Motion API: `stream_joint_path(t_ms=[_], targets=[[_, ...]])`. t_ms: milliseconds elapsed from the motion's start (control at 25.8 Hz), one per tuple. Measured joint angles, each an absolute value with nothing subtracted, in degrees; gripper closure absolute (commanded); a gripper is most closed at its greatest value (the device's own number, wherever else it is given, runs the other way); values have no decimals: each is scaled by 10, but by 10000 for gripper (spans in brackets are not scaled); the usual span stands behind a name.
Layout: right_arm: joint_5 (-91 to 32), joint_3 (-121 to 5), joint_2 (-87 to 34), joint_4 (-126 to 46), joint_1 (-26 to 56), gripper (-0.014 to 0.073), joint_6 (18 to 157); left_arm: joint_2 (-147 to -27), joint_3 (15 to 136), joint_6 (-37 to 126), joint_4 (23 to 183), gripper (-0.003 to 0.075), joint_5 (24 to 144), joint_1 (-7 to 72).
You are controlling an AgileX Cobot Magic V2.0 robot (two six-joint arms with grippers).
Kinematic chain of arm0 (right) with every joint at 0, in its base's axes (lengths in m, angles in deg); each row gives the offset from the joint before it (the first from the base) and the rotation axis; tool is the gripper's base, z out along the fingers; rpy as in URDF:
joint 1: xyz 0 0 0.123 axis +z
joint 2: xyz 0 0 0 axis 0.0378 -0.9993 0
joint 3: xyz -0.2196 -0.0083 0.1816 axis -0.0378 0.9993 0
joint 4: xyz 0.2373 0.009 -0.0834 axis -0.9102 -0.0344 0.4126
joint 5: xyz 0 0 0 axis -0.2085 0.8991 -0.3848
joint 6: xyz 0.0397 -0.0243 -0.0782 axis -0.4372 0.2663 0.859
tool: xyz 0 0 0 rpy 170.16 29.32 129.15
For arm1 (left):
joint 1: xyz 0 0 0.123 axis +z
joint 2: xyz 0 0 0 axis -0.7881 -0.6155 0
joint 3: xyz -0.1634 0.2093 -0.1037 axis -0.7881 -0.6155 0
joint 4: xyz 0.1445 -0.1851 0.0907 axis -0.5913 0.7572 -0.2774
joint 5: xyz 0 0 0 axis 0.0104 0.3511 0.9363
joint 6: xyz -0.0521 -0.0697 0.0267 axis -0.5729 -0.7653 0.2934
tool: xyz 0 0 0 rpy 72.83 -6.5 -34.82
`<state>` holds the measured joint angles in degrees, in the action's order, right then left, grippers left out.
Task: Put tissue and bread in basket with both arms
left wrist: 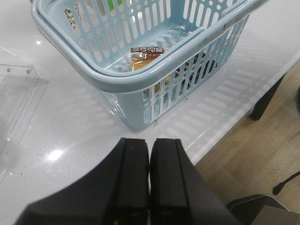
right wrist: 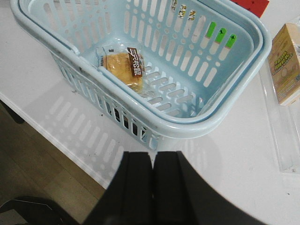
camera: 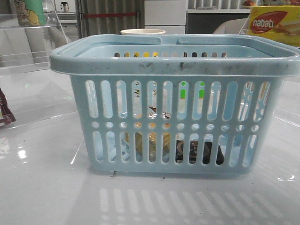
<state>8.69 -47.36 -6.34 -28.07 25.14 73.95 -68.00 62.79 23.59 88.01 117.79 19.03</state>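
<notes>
The basket stands on the white table, near the table's front edge, with bare surface on both sides. Inside, on the basket floor, lies the bread in its clear wrapper; the black tissue packet shows through the front slots, low against the front wall. The left gripper and right gripper each hang above the table outside the rim, fingers pressed together, holding nothing.

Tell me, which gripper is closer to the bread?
Neither clearly; it's too close to call. Left gripper and right gripper both hang shut, outside the basket, back from its rim. The bread lies inside on the floor.
</notes>
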Motion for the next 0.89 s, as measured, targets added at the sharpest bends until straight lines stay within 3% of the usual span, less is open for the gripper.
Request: stream_joint_path(t_ms=[698, 892], targets=[[88, -474, -63, -281, 251, 536, 740, -663, 627, 236, 880, 629, 1178, 192], [88, -474, -63, -281, 251, 536, 740, -560, 590, 236, 850, 629, 1129, 274]])
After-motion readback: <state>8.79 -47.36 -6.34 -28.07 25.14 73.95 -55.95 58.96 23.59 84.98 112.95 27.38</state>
